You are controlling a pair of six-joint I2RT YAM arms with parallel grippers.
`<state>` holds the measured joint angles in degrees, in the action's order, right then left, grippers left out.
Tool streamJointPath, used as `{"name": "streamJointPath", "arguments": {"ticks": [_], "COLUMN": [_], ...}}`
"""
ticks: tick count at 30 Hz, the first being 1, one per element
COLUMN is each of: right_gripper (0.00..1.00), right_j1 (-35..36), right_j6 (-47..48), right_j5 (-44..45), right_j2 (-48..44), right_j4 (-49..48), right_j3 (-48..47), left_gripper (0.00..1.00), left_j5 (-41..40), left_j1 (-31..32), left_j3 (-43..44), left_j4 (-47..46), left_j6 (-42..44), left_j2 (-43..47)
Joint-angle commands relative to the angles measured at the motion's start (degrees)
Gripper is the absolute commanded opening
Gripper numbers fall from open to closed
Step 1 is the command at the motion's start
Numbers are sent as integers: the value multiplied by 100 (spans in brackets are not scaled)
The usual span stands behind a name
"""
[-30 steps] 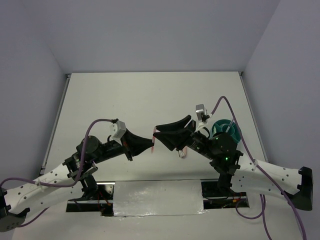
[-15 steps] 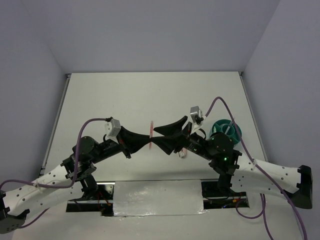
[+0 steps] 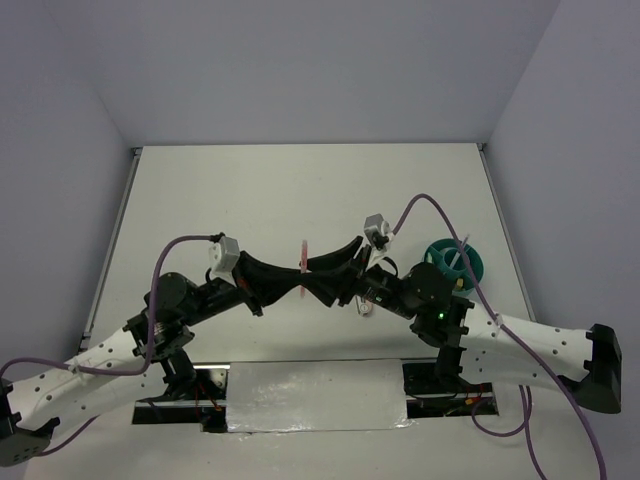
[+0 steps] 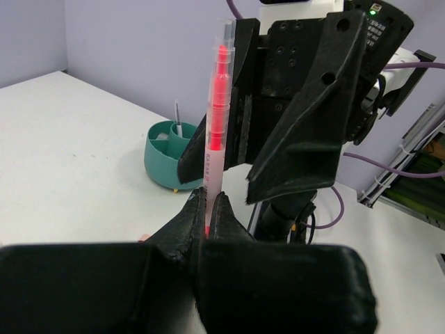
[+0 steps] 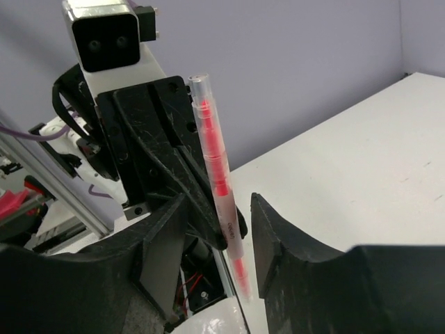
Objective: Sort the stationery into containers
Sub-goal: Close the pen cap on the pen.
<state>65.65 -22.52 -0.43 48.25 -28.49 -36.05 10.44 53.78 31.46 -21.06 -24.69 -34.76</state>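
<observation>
My left gripper (image 3: 300, 283) is shut on the pink-red pen (image 3: 303, 256) and holds it upright above the table's middle. In the left wrist view the pen (image 4: 217, 111) rises from the closed fingertips (image 4: 208, 209). My right gripper (image 3: 318, 277) is open, its fingers on either side of the pen, not touching it. In the right wrist view the pen (image 5: 219, 184) stands between the open fingers (image 5: 278, 229). The teal cup (image 3: 452, 263) stands at the right, with a thin grey pen in it; it also shows in the left wrist view (image 4: 170, 153).
A small pink-white item (image 3: 366, 305) lies on the table under the right arm. A foil-covered panel (image 3: 315, 395) lies along the near edge between the arm bases. Grey walls border the table.
My right gripper has moved left until its open fingers straddle the pen. My left gripper has raised the upright pen slightly and holds it still.
</observation>
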Motion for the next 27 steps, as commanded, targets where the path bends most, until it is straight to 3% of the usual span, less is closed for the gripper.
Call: {"name": "streamJointPath", "arguments": {"ticks": [1, 5, 12, 15, 16, 18, 19, 21, 23, 24, 25, 27], "right_gripper": [48, 40, 46, 31, 21, 11, 0, 0, 0, 0, 0, 0], "right_j1": [45, 45, 45, 36, 36, 36, 36, 36, 36, 45, 36, 36], "right_j6": [187, 266, 363, 433, 450, 495, 495, 521, 599, 626, 661, 723], "right_j5": [-54, 33, 164, 236, 236, 201, 175, 113, 78, 78, 78, 148], "right_j2": [123, 176, 89, 9, 9, 9, 18, 61, 97, 114, 123, 88], "right_j4": [-306, -455, -447, -360, -333, -306, -315, -306, -263, -158, -113, 54], "right_j3": [-77, -68, -139, -156, -191, -209, -200, -200, -218, -235, -236, -227], "left_gripper": [0, 0, 0, 0, 0, 0, 0, 2, 19, 46, 60, 71], "left_j5": [213, 389, 380, 319, 310, 310, 319, 310, 301, 310, 284, 275], "left_j1": [-17, -17, -16, -8, -16, -17, -8, -8, -8, -16, -8, -8], "left_j3": [35, 35, -44, -88, -96, -88, -70, -26, 88, 149, 306, 465], "left_j4": [-487, -583, -487, -426, -417, -399, -364, -268, -153, -66, 153, 382], "left_j6": [-176, -247, -274, -256, -256, -247, -256, -256, -247, -212, -195, -63], "left_j2": [-48, -136, -83, -4, 13, 14, -13, -57, -92, -127, -118, -84]}}
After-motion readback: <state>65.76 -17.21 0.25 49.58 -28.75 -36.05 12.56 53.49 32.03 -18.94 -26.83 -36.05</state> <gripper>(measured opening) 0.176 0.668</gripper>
